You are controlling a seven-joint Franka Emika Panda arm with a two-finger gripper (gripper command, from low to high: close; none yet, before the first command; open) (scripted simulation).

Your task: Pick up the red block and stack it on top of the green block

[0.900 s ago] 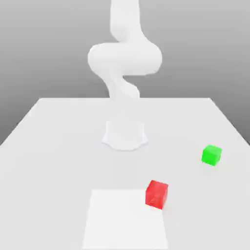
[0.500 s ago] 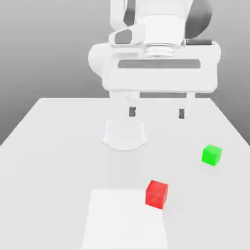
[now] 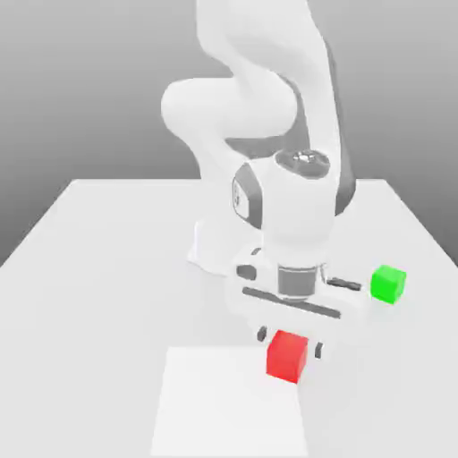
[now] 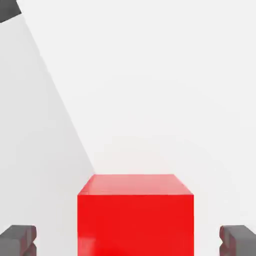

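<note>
red block [image 4: 135, 225] sitting between gripper's [image 4: 128, 241] wide-open, empty fingers; off-centre descent risking fingertip clipping cube, tipping it.

in the exterior view, the top of the arm [image 3: 268, 116] is cut off by the upper edge. the hand [image 3: 300, 295] hides part of the arm's base [image 3: 215, 246] and the tabletop behind it. the near end of the white sheet [image 3: 231, 402] runs out of that view, as do the near left and near right corners of the table [image 3: 89, 313]. in the hand view, the red block [image 4: 135, 225] and both fingertips [image 4: 17, 240] are cut off by the frame.
</note>
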